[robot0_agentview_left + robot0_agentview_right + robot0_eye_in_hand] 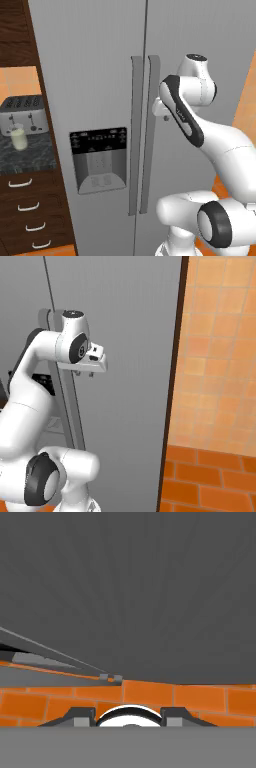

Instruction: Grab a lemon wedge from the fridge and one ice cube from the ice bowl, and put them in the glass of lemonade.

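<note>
Tool (128, 719) half-spread, empty, beside right handle (152, 125) of shut fridge (100, 75); centre the handle between fingers before pulling.

One fridge (100, 75), one toaster (21, 114), one glass (18, 137)

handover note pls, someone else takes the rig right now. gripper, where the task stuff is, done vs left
Gripper: by the right door's handle, fingers pointing down; nothing seen in it, and open or shut is not clear from these views.
Fridge: both doors closed, so the lemon wedge is not to be seen.
Glass of lemonade: on the dark counter left of the fridge, in front of the toaster.
Done: arm brought up to the fridge handles.
Left: open the fridge, take a lemon wedge, take an ice cube from the ice bowl, put both in the glass.
</note>
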### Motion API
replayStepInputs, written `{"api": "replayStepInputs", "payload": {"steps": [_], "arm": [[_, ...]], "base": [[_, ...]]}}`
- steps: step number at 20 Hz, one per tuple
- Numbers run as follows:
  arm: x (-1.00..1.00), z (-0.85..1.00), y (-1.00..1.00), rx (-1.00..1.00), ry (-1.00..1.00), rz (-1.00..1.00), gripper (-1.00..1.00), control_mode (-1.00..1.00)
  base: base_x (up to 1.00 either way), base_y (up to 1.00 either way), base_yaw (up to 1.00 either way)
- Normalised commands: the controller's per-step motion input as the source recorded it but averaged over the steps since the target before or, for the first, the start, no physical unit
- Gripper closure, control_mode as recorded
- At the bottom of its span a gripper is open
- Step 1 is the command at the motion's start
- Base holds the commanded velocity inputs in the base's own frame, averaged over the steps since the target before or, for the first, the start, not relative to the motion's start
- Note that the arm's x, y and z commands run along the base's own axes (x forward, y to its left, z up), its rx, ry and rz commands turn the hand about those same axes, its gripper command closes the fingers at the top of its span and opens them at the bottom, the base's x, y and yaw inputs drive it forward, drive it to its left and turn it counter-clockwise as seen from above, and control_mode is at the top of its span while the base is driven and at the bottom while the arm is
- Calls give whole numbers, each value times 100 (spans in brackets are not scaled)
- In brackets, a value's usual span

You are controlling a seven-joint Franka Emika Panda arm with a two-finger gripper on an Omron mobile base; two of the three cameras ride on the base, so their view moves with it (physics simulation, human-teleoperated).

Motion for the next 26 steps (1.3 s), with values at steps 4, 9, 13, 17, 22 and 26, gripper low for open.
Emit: {"api": "replayStepInputs", "payload": {"steps": [4, 9, 13, 17, 22, 26], "arm": [[-58, 0, -6, 2, -2, 0, -100, -100], [-86, 0, -3, 1, -1, -4, -100, -100], [-33, -6, 32, 0, 0, -10, -100, -100], [-13, -6, 23, 0, 2, -8, -100, 100], [0, 0, 0, 0, 0, 0, -100, 100], [0, 0, 0, 0, 0, 0, -100, 100]], "base": [[0, 0, 0], [0, 0, 0], [0, 0, 0], [-14, 0, 0], [-81, 0, -3], [-71, 6, -31]]}}
